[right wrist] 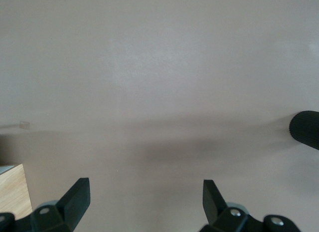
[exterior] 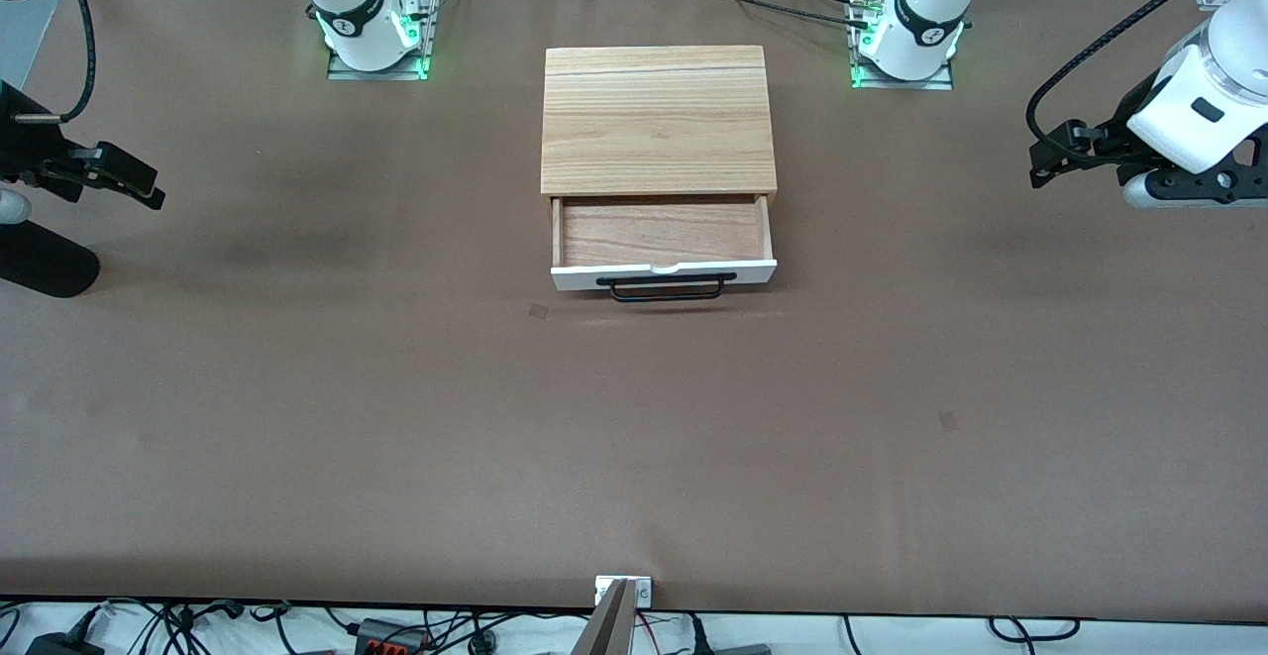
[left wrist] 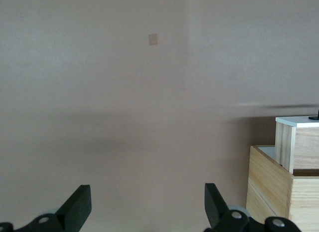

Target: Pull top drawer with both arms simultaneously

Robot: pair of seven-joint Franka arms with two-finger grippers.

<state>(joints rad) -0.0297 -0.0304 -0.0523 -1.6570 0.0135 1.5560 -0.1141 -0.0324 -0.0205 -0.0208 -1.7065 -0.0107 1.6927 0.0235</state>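
Note:
The top drawer (exterior: 662, 233) stands pulled out of the light-wood cabinet (exterior: 658, 120), showing its reddish-brown inside, white front panel (exterior: 664, 273) and black bar handle (exterior: 666, 287). My left gripper (exterior: 1042, 162) hangs open and empty over bare table at the left arm's end, well away from the drawer. Its wrist view shows the open gripper (left wrist: 147, 202) over the table, with the drawer's side (left wrist: 304, 147) and the cabinet (left wrist: 269, 184) at the edge. My right gripper (exterior: 149, 189) is open and empty over the right arm's end; it also shows in its wrist view (right wrist: 144, 197).
The brown table (exterior: 634, 437) spreads wide around the cabinet. A black rounded object (exterior: 45, 261) lies at the right arm's end and shows in the right wrist view (right wrist: 306, 129). The cabinet's corner (right wrist: 12, 192) shows there too. Arm bases (exterior: 376, 26) stand along the table's edge farthest from the front camera.

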